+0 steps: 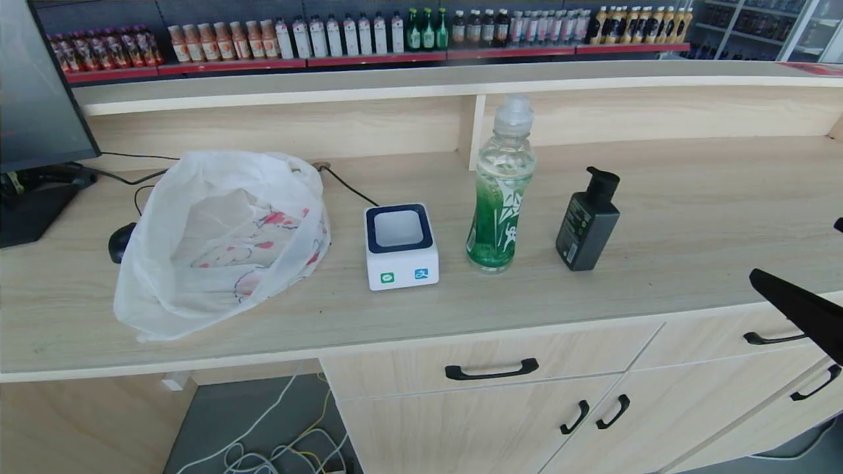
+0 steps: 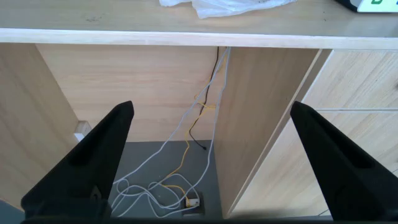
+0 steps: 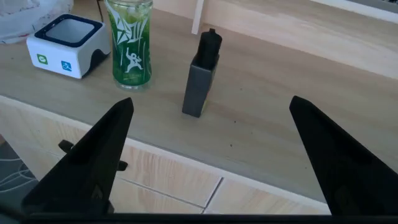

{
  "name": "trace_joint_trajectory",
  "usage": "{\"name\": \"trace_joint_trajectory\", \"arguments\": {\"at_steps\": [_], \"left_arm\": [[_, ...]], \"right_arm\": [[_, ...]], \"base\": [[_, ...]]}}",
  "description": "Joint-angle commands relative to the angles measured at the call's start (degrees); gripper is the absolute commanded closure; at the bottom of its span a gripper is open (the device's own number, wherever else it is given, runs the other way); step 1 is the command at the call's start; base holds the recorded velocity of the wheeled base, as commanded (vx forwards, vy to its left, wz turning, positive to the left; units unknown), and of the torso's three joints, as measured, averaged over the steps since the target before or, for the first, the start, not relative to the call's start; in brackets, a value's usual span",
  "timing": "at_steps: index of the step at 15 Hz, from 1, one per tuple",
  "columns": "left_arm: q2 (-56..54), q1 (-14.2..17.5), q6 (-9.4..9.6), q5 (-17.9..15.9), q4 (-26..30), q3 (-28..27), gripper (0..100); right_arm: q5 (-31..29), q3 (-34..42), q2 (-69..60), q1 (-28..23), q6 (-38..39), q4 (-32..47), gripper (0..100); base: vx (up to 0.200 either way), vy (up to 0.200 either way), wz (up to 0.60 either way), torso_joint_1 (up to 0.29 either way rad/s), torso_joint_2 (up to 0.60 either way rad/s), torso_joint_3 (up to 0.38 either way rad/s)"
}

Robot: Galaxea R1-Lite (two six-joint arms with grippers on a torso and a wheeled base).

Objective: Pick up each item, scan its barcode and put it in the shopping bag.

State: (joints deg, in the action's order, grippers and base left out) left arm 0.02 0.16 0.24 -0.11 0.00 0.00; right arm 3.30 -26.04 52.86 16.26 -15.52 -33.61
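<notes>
Translucent plastic bag [image 1: 217, 237], wood-grain counter [image 1: 691, 217]

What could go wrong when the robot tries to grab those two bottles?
The tall green bottle stands close beside the dark pump bottle, so the open right gripper might tip one while grabbing the other. The shopping bag is floppy and slumped on the counter, so an item could catch its edge and land outside. The scanner sits near the green bottle and could get bumped.
</notes>
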Motion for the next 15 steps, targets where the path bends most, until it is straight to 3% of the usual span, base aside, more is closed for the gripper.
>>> {"name": "trace_joint_trajectory", "arguments": {"at_steps": [1, 5, 8, 12, 15], "left_arm": [[0.0, 0.0, 0.02, 0.0, 0.0, 0.0, 0], [0.0, 0.0, 0.02, 0.0, 0.0, 0.0, 0], [0.0, 0.0, 0.02, 0.0, 0.0, 0.0, 0], [0.0, 0.0, 0.02, 0.0, 0.0, 0.0, 0], [0.0, 0.0, 0.02, 0.0, 0.0, 0.0, 0]], "right_arm": [[-1.3, -2.9, 8.3, 3.9, -1.3, -1.7, 0], [-8.9, -4.4, 11.6, 11.5, -2.6, -3.4, 0], [-20.2, -4.5, 12.3, 18.8, -4.9, -3.9, 0], [-35.7, -4.0, 16.0, 29.1, -2.2, -5.4, 0], [-38.3, -4.2, 25.3, 31.5, -2.0, -19.2, 0]], "base": [[0.0, 0.0, 0.0, 0.0, 0.0, 0.0], [0.0, 0.0, 0.0, 0.0, 0.0, 0.0], [0.0, 0.0, 0.0, 0.0, 0.0, 0.0], [0.0, 0.0, 0.0, 0.0, 0.0, 0.0], [0.0, 0.0, 0.0, 0.0, 0.0, 0.0]]}}
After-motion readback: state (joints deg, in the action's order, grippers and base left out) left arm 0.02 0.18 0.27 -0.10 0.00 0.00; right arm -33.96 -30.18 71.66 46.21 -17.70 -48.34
